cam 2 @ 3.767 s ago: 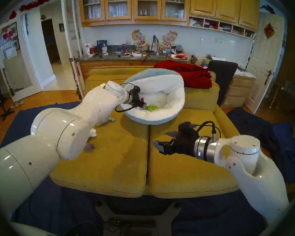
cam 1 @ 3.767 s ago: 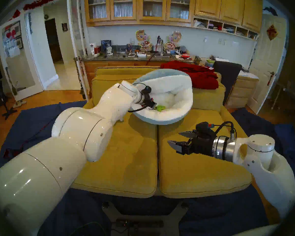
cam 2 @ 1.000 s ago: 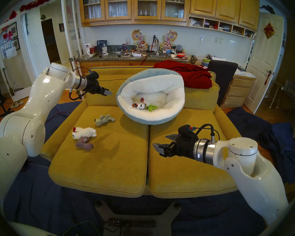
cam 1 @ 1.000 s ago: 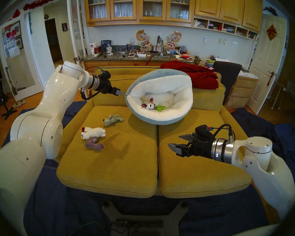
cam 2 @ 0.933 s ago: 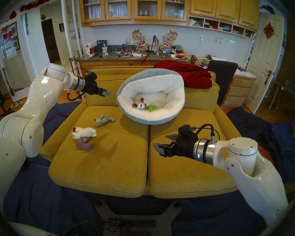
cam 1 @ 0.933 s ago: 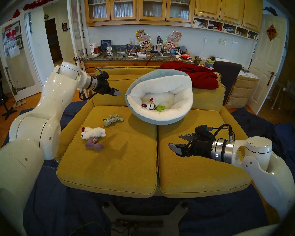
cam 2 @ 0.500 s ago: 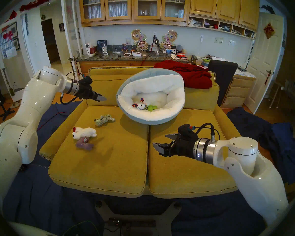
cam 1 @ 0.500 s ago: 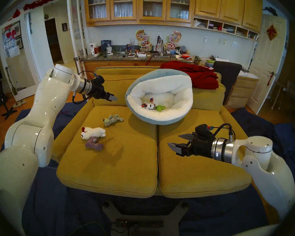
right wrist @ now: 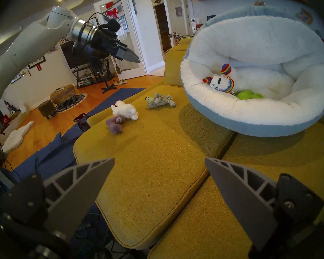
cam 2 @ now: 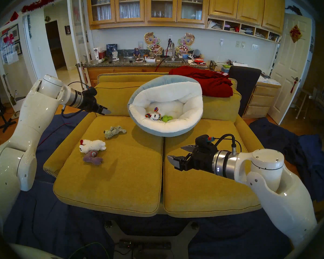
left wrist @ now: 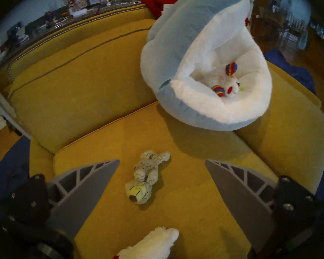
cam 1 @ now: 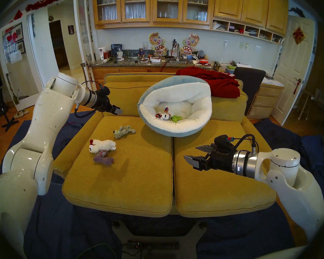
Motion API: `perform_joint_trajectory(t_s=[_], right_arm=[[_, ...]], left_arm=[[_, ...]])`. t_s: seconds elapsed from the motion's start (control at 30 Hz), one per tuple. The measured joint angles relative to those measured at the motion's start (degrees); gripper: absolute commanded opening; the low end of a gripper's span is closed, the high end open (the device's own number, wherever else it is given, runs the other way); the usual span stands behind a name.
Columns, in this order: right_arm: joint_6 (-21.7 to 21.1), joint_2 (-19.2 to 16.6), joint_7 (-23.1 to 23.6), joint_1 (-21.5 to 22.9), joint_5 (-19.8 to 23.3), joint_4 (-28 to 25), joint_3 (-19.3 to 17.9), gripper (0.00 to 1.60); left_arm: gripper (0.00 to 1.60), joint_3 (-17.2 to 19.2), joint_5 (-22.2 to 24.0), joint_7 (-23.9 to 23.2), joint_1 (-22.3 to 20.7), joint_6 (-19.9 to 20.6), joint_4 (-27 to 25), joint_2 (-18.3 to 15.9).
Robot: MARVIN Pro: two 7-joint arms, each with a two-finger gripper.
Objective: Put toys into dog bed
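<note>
Left gripper (cam 1: 118, 111) hangs in the air over the back-left corner of the mustard-yellow sofa seat cushion (cam 1: 138, 178), jaws spread wide, nothing between them, tilted downward toward the seat; its white arm bends up from the lower left. Right gripper (cam 1: 195, 154) hovers over the right seat cushion, also released and empty, pointing leftward and slightly down. Large round dog bed (cam 1: 176, 130), pale blue outside with fluffy white fleece inside, sits tipped against the sofa back across the seam between both cushions. Inside it: white llama plush with rainbow trim (cam 1: 164, 115) and, touching it on the right, green cactus plush (cam 1: 176, 118). Left wrist view shows the grey-beige plush (left wrist: 146, 178) lying between the spread fingers (left wrist: 86, 187), well below them on the cushion, head toward the camera; there the cactus is almost hidden behind the llama. Right wrist view shows the left gripper side-on and floor stuff the head views miss, a round woven ottoman (right wrist: 63, 95). Count: five plush toys, two in the bed, three on the left cushion. The three: grey-beige one nearest the bed, white fluffy lamb with red on its head, purple-grey plush (cam 1: 103, 158) touching the lamb's near side. One dark-red blanket (cam 1: 213, 83) bunched on the sofa back, right of the bed.
</note>
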State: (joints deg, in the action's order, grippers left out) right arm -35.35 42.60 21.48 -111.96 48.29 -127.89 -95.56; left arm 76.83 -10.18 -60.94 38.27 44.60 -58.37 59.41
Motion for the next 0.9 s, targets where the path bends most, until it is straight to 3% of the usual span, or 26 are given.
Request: perform_joint_trajectory(t_s=[0.23,0.47,0.6,0.9], right_arm=[[0.0,0.0,0.0,0.0,0.0,-0.3,-0.3,1.60],[0.0,0.0,0.0,-0.1,0.0,-0.5,-0.5,1.60],[0.0,0.0,-0.1,-0.1,0.0,-0.6,-0.6,1.60],[0.0,0.0,-0.1,-0.1,0.0,-0.6,-0.7,1.60]], left_arm=[[1.60,0.9,1.7,6.2,3.7,5.9,-5.3,-0.8],[1.60,1.3,3.3,8.9,6.1,8.3,-7.3,0.1],[1.60,1.1,4.0,9.3,6.3,8.1,-5.9,1.5],[1.60,0.4,4.3,8.8,4.5,5.1,2.2,3.8]])
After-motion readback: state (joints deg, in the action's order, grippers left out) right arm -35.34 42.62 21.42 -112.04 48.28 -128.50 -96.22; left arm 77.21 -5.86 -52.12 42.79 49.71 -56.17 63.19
